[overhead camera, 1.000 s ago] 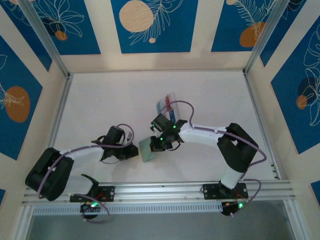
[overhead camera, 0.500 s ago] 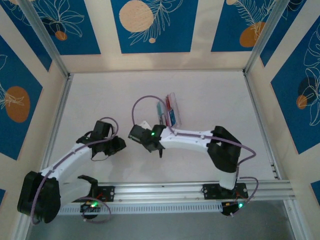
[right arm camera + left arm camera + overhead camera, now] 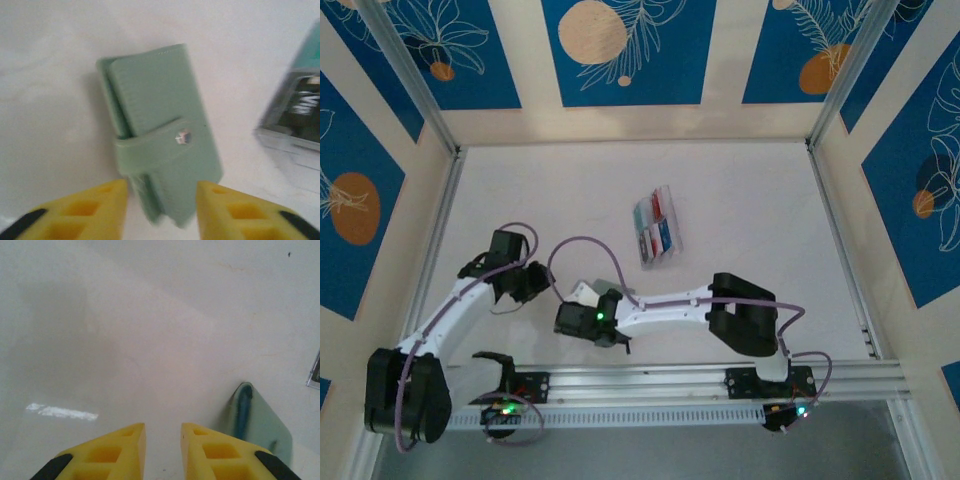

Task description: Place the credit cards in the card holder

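The card holder (image 3: 160, 125), a closed sage-green wallet with a snap tab, lies on the white table just ahead of my right gripper (image 3: 161, 185). Its jaws stand open on either side of the wallet's near end without gripping it. From above, the right gripper (image 3: 576, 312) is at the near left-centre, with the card holder (image 3: 584, 291) pale beside it. The credit cards (image 3: 655, 225), red, teal and white, sit in a clear box further back. My left gripper (image 3: 163, 427) is open a little and holds nothing. A grey-green shape (image 3: 260, 422) with a blue stripe lies to its right.
The clear plastic box (image 3: 295, 115) stands close to the right of the wallet. The left gripper (image 3: 515, 280) hangs near the table's left side. Metal rails and patterned walls bound the table. Bare white surface lies ahead of the left gripper's fingers (image 3: 125, 450).
My right gripper has turned but stayed in about the same place, and its jaws have gone from shut to open. The left gripper has drawn back to the left.
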Available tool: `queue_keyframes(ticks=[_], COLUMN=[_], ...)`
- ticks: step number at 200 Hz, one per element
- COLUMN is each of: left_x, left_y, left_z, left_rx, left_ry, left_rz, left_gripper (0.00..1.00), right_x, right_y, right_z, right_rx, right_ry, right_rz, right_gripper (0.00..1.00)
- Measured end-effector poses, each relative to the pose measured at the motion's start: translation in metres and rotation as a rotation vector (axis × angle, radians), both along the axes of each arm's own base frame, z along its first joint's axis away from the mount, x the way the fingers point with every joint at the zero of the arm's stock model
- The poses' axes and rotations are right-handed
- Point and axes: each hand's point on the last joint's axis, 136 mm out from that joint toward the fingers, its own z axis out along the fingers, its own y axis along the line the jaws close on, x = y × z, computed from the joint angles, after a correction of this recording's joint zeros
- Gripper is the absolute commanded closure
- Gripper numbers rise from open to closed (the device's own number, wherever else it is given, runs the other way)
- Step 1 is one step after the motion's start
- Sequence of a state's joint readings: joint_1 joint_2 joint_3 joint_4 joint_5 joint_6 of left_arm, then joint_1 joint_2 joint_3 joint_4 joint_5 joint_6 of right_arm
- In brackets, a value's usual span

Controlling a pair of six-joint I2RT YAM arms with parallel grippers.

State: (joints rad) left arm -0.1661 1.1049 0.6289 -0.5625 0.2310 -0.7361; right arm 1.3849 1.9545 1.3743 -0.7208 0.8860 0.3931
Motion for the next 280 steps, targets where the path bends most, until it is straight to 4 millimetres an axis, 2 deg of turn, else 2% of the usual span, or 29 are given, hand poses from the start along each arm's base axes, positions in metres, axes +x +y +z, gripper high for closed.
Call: queue_keyframes(ticks=[18,33,39,57,65,89,130,165,186,218,247,280], left_x=[0.004,0.007,0.008,0.014,0.018,0.029,0.045,0.053,0.052,0.048,0.03,0.011], left_y=[-0.003,-0.008,-0.01,-0.023,-0.03,-0.063,-0.11,-0.138,-0.14,-0.14,-0.138,-0.131], left_z=[0.001,0.003,0.004,0.008,0.01,0.015,0.006,-0.012,-0.022,-0.031,-0.044,-0.052], left_rx=[-0.005,-0.017,-0.025,-0.057,-0.073,-0.116,-0.158,-0.169,-0.164,-0.154,-0.142,-0.141], left_ry=[0.002,-0.002,-0.004,-0.015,-0.019,-0.039,-0.023,0.007,0.029,0.038,0.075,0.087], left_rz=[-0.025,-0.057,-0.073,-0.134,-0.166,-0.284,-0.419,-0.482,-0.492,-0.512,-0.526,-0.53], left_gripper=[0.74,0.73,0.73,0.73,0.73,0.72,0.72,0.72,0.72,0.73,0.74,0.75], right_x=[-0.011,-0.017,-0.02,-0.026,-0.026,-0.021,-0.034,-0.037,-0.033,-0.009,0.013,0.025], right_y=[0.003,-0.003,-0.006,-0.016,-0.019,-0.026,-0.039,-0.03,-0.03,-0.047,-0.057,-0.066], right_z=[-0.007,-0.01,-0.01,0.0,0.007,0.014,-0.017,-0.029,-0.034,-0.039,-0.04,-0.043], right_rx=[0.036,0.071,0.091,0.19,0.247,0.37,0.393,0.42,0.444,0.467,0.495,0.502], right_ry=[0.07,0.14,0.173,0.293,0.347,0.475,0.646,0.717,0.732,0.718,0.696,0.689], right_rz=[-0.007,-0.035,-0.047,-0.118,-0.157,-0.267,-0.376,-0.412,-0.443,-0.546,-0.604,-0.638], right_gripper=[0.46,0.46,0.51,0.8,0.88,1.0,1.0,1.0,1.0,1.0,1.0,1.0])
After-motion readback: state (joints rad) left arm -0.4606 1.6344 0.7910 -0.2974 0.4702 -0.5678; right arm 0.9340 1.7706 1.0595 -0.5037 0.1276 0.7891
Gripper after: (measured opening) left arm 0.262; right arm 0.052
